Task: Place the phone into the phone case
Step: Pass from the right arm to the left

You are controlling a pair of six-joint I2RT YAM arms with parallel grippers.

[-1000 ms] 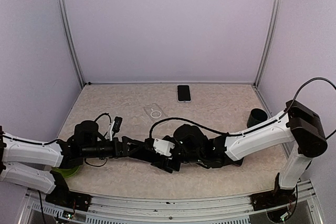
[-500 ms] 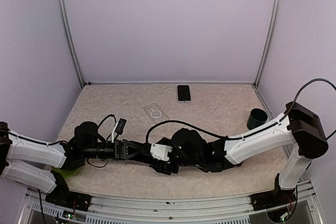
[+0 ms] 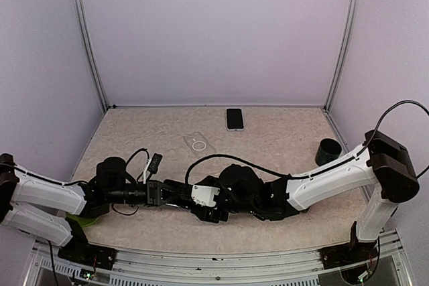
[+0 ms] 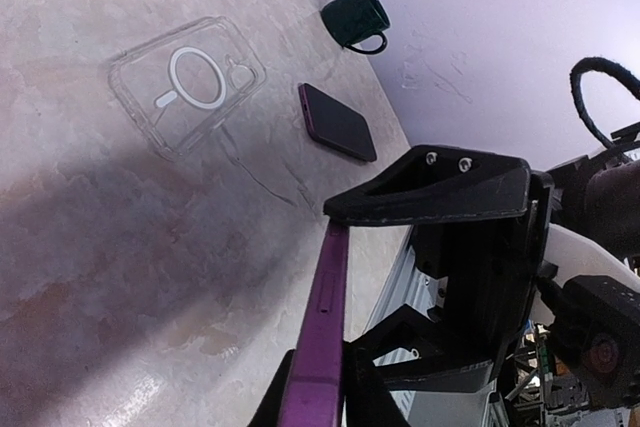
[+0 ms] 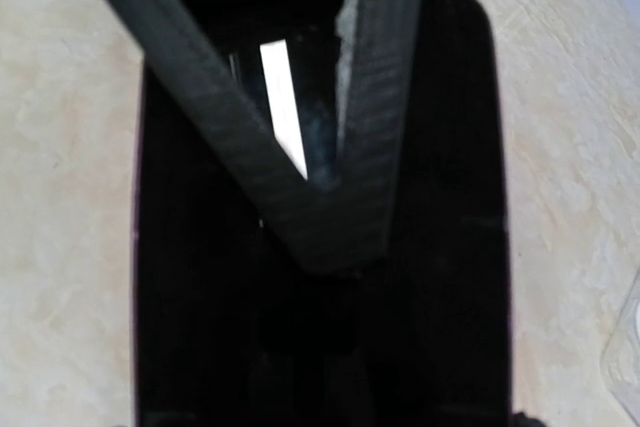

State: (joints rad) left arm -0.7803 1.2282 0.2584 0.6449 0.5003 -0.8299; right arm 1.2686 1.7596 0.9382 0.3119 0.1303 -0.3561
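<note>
Both arms meet low over the table [image 3: 281,140], near the middle of its near edge. My left gripper [image 4: 318,402] is clenched across the front and back of the purple phone [image 4: 326,307], which I see edge-on in the left wrist view. My right gripper [image 3: 192,199] has its jaws set wide at the phone's other end; I cannot tell whether it grips or only brackets it.

The clear phone case [image 3: 198,144] lies flat toward the table's middle, well apart from both grippers. A second phone [image 3: 234,118] rests at the far edge, and a dark mug [image 3: 328,150] stands near the right edge.

To do this handover well, I should check that the left hold is firm before freeing the right. Then I would turn the phone flat, line its corners up with the case, and seat one end first.
</note>
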